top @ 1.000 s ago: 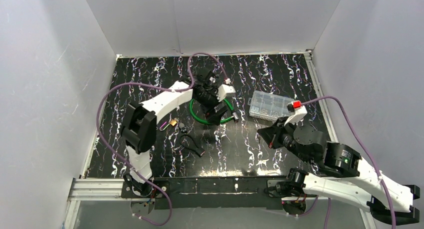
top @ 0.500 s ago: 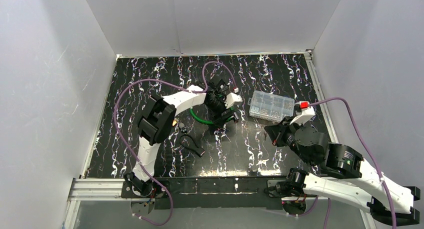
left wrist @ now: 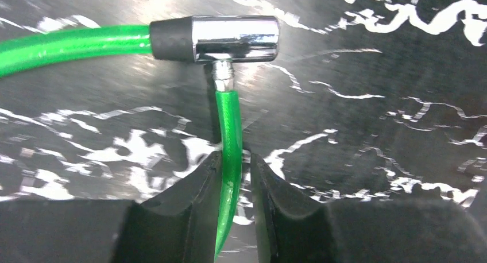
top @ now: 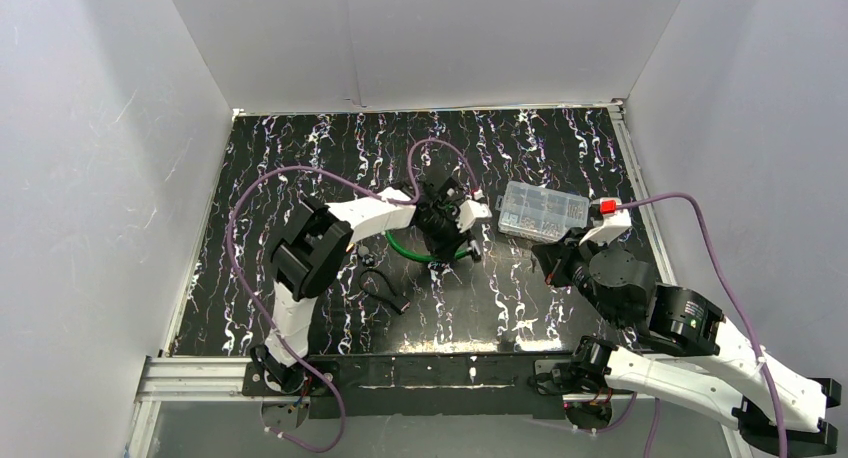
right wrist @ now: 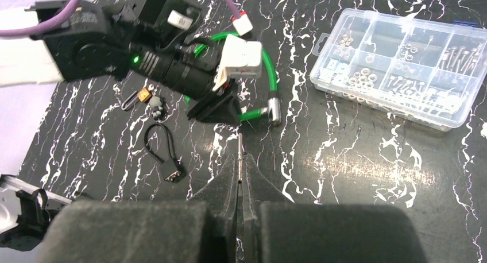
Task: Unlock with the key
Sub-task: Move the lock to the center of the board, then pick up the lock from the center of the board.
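Note:
A green cable lock (top: 398,246) lies in a loop mid-table, its chrome head (left wrist: 235,39) at the top of the left wrist view. My left gripper (left wrist: 235,159) is shut on the green cable (left wrist: 228,116) just below the head, with a dark finger on each side of it. In the top view the left gripper (top: 452,244) sits on the loop's right side. My right gripper (right wrist: 241,159) is shut on the key (right wrist: 239,143). The key's thin metal blade sticks out toward the lock head (right wrist: 274,111), a short way off. From above, the right gripper (top: 550,266) hovers right of the lock.
A clear compartment box (top: 545,210) of small hardware stands at the right, behind the right gripper. A small brass padlock (right wrist: 140,96) with a thin loop lies left of the cable. A black cord loop with a tag (right wrist: 166,157) lies next to it.
The left arm swung to the right along the green loop, and its jaws went from wide open to shut on the cable. The right gripper drifted slightly right, still shut on the key.

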Tool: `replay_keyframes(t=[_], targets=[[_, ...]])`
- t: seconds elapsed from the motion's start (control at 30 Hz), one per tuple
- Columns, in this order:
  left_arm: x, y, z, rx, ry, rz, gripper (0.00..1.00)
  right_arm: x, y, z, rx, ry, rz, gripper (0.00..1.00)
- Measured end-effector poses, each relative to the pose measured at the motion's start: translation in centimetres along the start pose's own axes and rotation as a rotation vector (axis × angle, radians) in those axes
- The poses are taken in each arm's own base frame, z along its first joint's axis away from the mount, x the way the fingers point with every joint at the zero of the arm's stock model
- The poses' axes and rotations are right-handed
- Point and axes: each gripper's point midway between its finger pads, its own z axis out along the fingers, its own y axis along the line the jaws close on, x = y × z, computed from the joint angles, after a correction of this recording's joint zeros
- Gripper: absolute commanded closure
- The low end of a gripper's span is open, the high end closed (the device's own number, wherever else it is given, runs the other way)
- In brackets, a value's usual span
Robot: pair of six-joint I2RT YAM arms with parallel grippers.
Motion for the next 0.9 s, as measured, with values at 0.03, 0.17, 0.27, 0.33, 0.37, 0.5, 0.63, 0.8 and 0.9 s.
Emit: replay_keyframes(t=[0.03,0.17,0.27,0.33,0.37,0.5,0.63,0.8,0.9], targets=[[0.5,-0.9,-0.1,0.006,0.005,-0.030,0.67,0.0,-0.1,0.0,0.003,-0.001,-0.002,0.99],[1.2,-4.0,-0.2,0.034,0.030,-0.121,0.36,-0.1,-0.2,0.0,0.007,-0.003,-0.005,0.99],[1.2,-5.7,-0.5,0.048,0.041,-0.191,0.07,0.0,-0.2,0.1,0.009,-0.001,-0.004,0.99],[1.2,-6.4,-0.8,0.055,0.053,-0.227,0.02,0.3,-0.3,0.3,0.012,0.002,-0.004,0.99],[1.2,-6.6,-1.1,0.062,0.065,-0.236,0.02,0.4,-0.4,0.4,0.015,0.005,-0.007,0.99],[-0.3,-6.7,-3.3,0.118,0.057,-0.156,0.02,0.8,-0.6,0.6,0.025,0.013,-0.009,0.99],[-4.8,-4.4,-7.2,0.134,-0.058,0.082,0.02,0.7,-0.8,0.6,0.029,0.011,-0.004,0.99],[-8.7,0.2,-9.2,0.064,-0.159,0.395,0.02,0.4,-0.9,0.7,0.035,0.000,0.006,0.99],[-7.0,1.2,-7.0,0.096,-0.123,0.536,0.02,0.4,-1.0,0.7,0.039,-0.002,0.009,0.99]])
